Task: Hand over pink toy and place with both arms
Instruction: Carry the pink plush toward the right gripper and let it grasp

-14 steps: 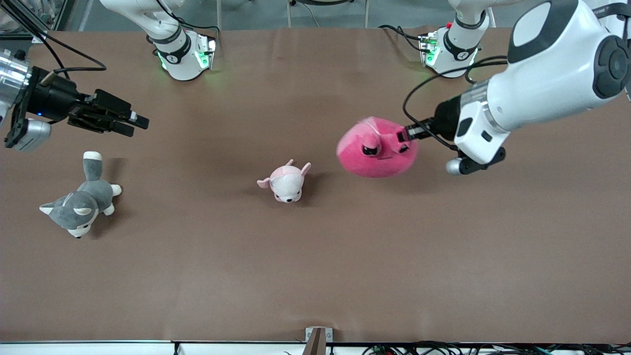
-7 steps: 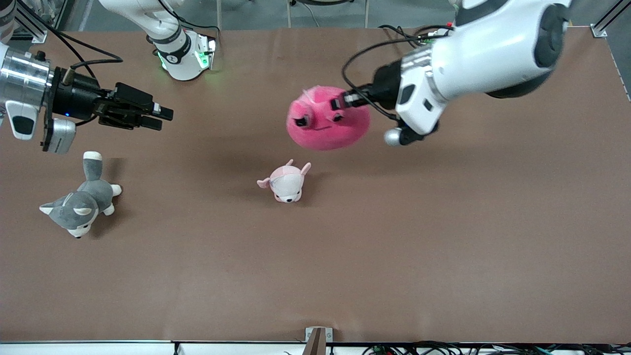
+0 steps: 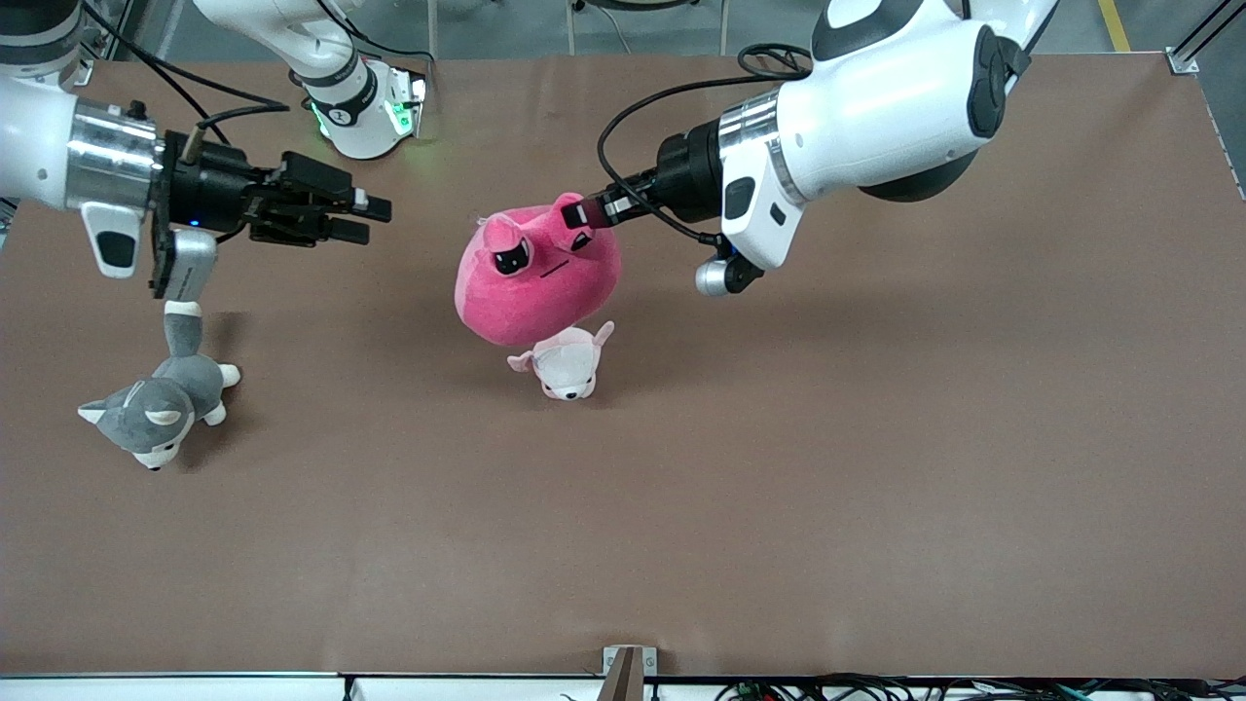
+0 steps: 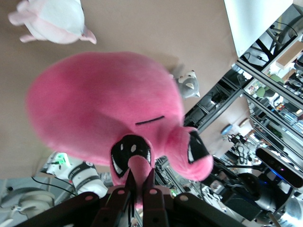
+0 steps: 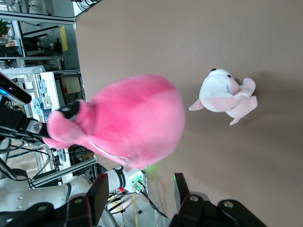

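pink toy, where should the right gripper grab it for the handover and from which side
Probably the round lower body of the pink toy, on the side toward the right arm's end of the table. The left gripper pinches its top near the eyes, so the bulk hangs free above the puppy plush. The right gripper is open and already faces that side.

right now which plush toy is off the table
The pink toy, hanging from the left gripper; the puppy and husky lie on the table.

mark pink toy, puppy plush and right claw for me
pink toy [image 3: 531,292], front view, lower body.
puppy plush [image 3: 565,368], front view, white head.
right claw [image 3: 365,219], front view, between its open fingertips.
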Robot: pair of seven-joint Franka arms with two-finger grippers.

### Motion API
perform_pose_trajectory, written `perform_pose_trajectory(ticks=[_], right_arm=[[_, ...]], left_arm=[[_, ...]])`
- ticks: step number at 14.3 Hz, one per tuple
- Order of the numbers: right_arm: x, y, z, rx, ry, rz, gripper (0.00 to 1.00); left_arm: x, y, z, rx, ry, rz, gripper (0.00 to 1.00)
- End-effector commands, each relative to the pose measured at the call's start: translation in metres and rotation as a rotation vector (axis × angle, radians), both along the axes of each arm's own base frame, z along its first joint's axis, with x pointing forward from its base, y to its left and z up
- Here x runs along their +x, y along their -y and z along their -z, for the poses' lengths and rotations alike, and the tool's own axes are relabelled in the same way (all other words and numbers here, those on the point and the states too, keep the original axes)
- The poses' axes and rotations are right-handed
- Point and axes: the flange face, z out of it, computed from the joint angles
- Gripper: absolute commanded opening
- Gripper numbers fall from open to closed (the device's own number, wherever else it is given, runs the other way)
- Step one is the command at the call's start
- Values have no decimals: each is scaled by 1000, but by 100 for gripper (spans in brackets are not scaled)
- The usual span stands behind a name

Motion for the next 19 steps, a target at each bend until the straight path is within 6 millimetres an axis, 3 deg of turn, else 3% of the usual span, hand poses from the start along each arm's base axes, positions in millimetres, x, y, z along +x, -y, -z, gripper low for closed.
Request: perform_pose_trajectory(ticks=[1, 5, 8, 12, 19], right_arm=[[-3, -16, -14, 12, -40, 27, 64], [1, -20, -15, 2, -40, 32, 64], [-4, -33, -13, -21, -35, 3, 64], [-9, -49, -5, -94, -21, -36, 64], [-18, -68, 5, -198, 4, -90, 64]], left_arm=[[-9, 28, 4, -48, -22, 9, 0], [-18, 45, 19, -31, -21, 40, 0], [-31, 60, 23, -10, -10, 67, 0], [-34, 67, 31, -6, -23, 77, 0], [-47, 81, 30, -11, -15, 93, 0]])
